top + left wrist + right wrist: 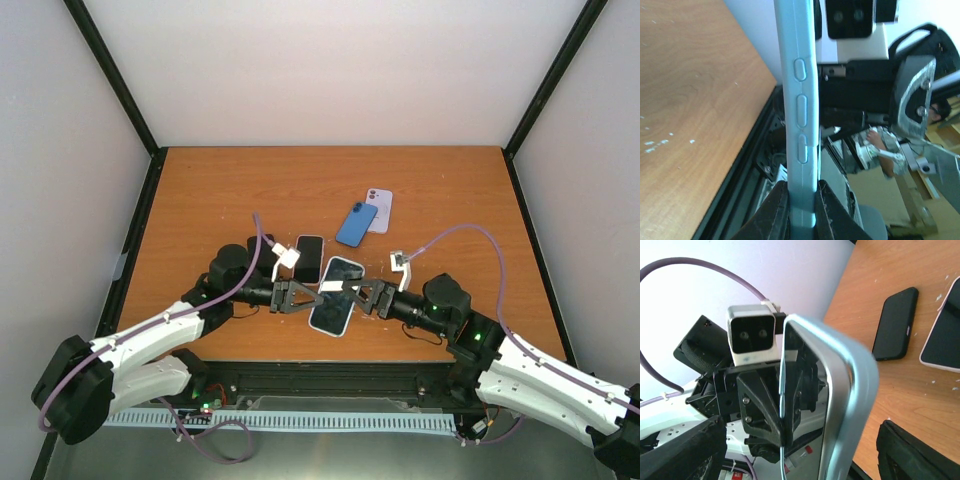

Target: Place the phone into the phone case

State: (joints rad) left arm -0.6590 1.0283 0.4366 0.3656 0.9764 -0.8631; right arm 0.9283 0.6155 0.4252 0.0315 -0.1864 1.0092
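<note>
A light blue phone case (335,305) hangs level above the near middle of the table, between my two grippers. Its inner side shows a glossy dark face, the phone (802,390), sitting inside the rim. My left gripper (801,192) is shut on the case's edge (800,100), below the side buttons. From the opposite side my right gripper (800,450) stands open: its fingers (695,450) sit wide on either side of the case (850,390) and touch nothing. In the top view the left gripper (300,295) and right gripper (368,297) face each other across the case.
A black phone (309,259) lies on the table behind the held case, with a white-rimmed one (945,335) beside it in the right wrist view. Farther back lie a blue phone or case (356,224) and a lavender one (379,209). The black table frame (747,165) runs below.
</note>
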